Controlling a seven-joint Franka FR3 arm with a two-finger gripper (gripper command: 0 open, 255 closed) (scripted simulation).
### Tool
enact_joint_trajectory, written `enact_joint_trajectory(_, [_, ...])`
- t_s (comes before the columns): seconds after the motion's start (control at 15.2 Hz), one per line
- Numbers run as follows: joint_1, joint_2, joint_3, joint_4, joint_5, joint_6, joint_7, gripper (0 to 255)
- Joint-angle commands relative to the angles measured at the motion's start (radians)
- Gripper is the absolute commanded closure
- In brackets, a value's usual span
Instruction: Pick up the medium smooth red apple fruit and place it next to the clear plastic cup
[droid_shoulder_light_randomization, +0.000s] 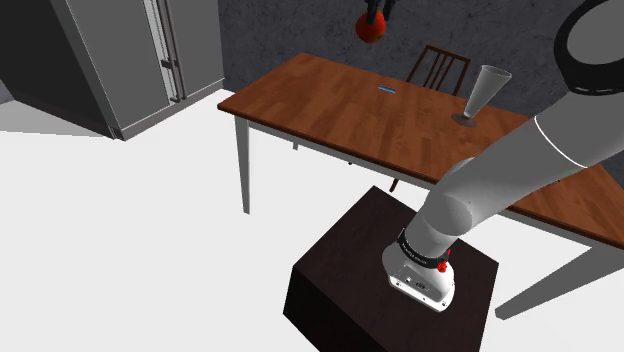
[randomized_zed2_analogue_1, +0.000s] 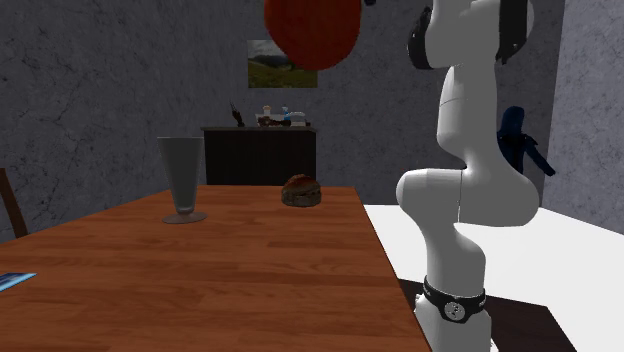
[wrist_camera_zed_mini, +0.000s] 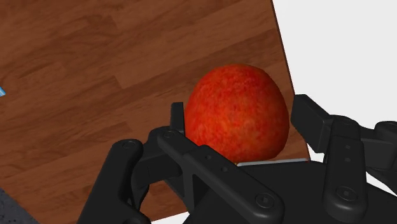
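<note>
**Shoulder view.** The pincer (droid_shoulder_light_randomization: 374, 16) is closed on the apple (droid_shoulder_light_randomization: 371, 30) and holds it high in the air near the far edge of the table (droid_shoulder_light_randomization: 330, 110). The cup (droid_shoulder_light_randomization: 483, 95) stands upright on the table toward this view's right, well apart from the apple. A small blue item (droid_shoulder_light_randomization: 386, 90) lies flat on the table between the two. A chair (droid_shoulder_light_randomization: 437, 66) stands behind the table.

**Second exterior view.** The apple (randomized_zed2_analogue_1: 312, 30) hangs at the top edge, clear of the table (randomized_zed2_analogue_1: 250, 270). The cup (randomized_zed2_analogue_1: 183, 180) stands toward this view's left. It is tall, flares toward its mouth and rests on a small foot. A brown rounded object (randomized_zed2_analogue_1: 302, 190) sits farther down the table, apart from the cup. I see bare wood on all sides of the cup's foot.

**Wrist view.** The two fingers (wrist_camera_zed_mini: 312, 121) clasp the apple (wrist_camera_zed_mini: 236, 113) on opposite sides at about its widest girth. The table (wrist_camera_zed_mini: 95, 76) lies below.

**Handling.**
- I judge the apple to be firm, fairly light and smooth-skinned, so a hold across the widest part suits it. A hold nearer the top or bottom could let it squirt out.
- Being round, it may roll once released. I would lower it to contact before opening.
- The cup looks top-heavy. I would approach it with side clearance.
</note>
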Motion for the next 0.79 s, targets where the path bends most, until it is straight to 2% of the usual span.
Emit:
enact_joint_trajectory(0.0, [-0.016,-0.034,-0.031,-0.025,-0.014,-0.004,-0.049,255])
enact_joint_trajectory(0.73, [-0.089,-0.174,-0.193,-0.11,-0.11,-0.021,-0.287,255])
